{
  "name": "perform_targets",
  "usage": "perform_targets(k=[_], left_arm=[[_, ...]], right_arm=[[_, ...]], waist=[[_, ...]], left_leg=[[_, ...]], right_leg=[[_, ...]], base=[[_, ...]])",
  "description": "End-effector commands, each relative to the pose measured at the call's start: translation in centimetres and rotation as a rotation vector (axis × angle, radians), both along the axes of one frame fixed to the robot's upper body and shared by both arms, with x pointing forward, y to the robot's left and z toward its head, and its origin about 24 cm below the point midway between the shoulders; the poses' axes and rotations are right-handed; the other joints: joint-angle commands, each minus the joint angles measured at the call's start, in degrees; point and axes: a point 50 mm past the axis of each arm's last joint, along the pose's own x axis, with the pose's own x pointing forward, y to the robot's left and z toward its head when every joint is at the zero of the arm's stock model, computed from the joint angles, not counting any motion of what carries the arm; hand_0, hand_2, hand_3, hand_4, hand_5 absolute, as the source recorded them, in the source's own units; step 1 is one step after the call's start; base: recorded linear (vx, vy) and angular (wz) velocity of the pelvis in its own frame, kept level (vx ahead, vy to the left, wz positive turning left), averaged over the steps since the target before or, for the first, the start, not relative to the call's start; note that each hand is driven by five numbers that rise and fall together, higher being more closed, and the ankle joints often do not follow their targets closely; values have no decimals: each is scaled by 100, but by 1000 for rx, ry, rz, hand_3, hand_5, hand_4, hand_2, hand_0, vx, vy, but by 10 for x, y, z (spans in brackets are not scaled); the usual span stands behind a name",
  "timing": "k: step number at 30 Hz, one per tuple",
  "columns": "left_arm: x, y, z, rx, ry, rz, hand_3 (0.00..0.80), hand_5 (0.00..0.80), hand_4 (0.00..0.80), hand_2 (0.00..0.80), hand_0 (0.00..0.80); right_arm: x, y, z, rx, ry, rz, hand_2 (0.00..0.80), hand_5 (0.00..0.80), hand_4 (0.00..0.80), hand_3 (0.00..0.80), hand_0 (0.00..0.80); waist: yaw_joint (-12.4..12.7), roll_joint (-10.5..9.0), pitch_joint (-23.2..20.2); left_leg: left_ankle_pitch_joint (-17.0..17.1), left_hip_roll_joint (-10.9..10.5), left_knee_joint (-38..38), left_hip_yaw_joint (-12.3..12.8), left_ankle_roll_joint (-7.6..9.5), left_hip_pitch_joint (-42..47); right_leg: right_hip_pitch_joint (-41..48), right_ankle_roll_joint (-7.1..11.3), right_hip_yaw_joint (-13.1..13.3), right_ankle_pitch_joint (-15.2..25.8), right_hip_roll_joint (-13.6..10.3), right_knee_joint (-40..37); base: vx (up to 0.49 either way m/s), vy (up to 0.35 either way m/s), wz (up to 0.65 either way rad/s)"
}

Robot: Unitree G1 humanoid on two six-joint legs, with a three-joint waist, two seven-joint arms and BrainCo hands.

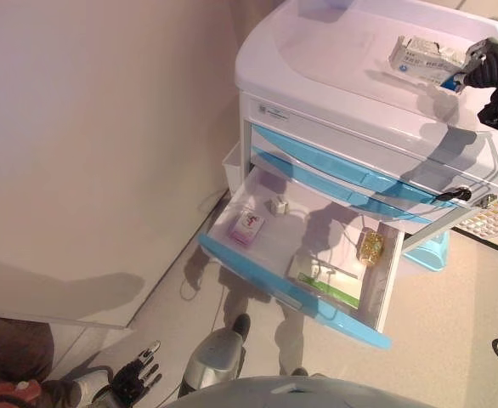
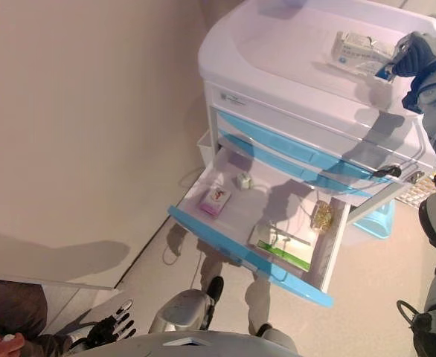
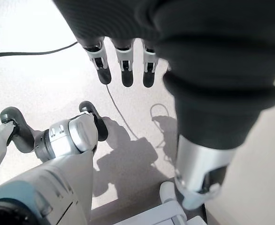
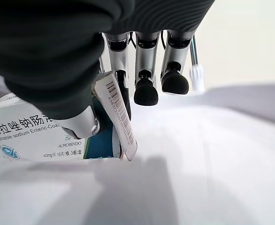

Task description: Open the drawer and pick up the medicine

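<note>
Right hand [image 1: 493, 62] pinching the medicine box [image 1: 425, 57] by one end just above the cabinet [image 1: 334, 51] top, bottom drawer [image 1: 296, 242] pulled open below with small packets inside, left hand [image 1: 136, 375] hanging low near the floor, fingers straight and empty.

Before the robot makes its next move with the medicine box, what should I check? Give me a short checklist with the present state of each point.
1. Drawer open: ok, the lowest one is pulled out.
2. Medicine box held: ok, the right hand pinches one end between thumb and fingers.
3. Box clear of the cart top: cannot tell, it is at or just above the surface.
4. Left hand out of the way: ok, it hangs low by the floor, fingers relaxed, empty.
5. Other items left in the drawer: ok, pink box and green-edged pack lie inside.
</note>
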Motion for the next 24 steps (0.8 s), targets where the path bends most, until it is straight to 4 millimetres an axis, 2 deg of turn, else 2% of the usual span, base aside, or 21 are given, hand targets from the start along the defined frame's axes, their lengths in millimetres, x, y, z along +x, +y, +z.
perform_targets(k=[1,2,3,4,5,10,16,21,24], left_arm=[[-6,17,6,40,5,-14,0,0,0,0,0],[-7,17,6,41,10,-17,0,0,0,0,0],[-7,17,6,41,11,-19,0,0,0,0,0],[-7,17,6,42,12,-19,0,0,0,0,0],[-7,18,6,42,14,-15,0,0,0,0,0],[-5,16,6,36,0,-30,0,0,0,0,0],[-3,14,7,29,-19,-45,0,0,0,0,0],[-4,13,7,27,-34,-52,0,0,0,0,0],[-3,13,9,42,-60,-100,0,0,0,0,0]], right_arm=[[-2,-1,17,22,-57,1,759,759,759,759,759],[-2,-2,13,37,-38,-2,747,747,747,747,747],[-2,-3,12,44,-33,-9,558,558,558,558,558],[-2,-4,11,49,-38,-24,44,44,44,44,44],[-2,-5,9,60,-35,-25,0,0,0,0,0],[-3,-7,12,54,-75,-53,0,0,0,0,0],[-8,-8,29,-73,-169,-93,0,0,0,0,0],[-12,-3,51,-133,-286,-103,0,0,0,0,0],[-16,12,74,-160,-407,-69,0,0,0,0,0]], waist=[[148,4,-29],[149,17,-22],[149,20,-18],[141,31,-3],[131,37,5],[112,46,27],[87,33,7],[37,16,5],[-19,5,10]], left_leg=[[-771,-248,-188,-118,280,273],[-771,-246,-187,-113,278,280],[-772,-246,-184,-110,279,282],[-773,-245,-177,-106,280,292],[-775,-239,-176,-104,280,302],[-767,-220,-188,-86,262,323],[-767,-191,-189,-53,249,337],[-773,-168,-199,-20,243,352],[-775,-150,-228,2,236,384]], right_leg=[[-359,102,42,466,-196,490],[-358,100,34,461,-207,498],[-358,100,31,460,-212,501],[-355,95,33,458,-219,509],[-353,90,36,451,-221,518],[-344,102,45,446,-215,500],[-327,118,67,442,-194,462],[-334,125,107,445,-176,462],[-347,133,134,464,-164,461]], base=[[-10,34,2],[0,0,0],[0,0,0],[0,0,0],[0,0,0],[0,0,0],[-8,-15,0],[-13,-21,-4],[-24,-18,-6]])
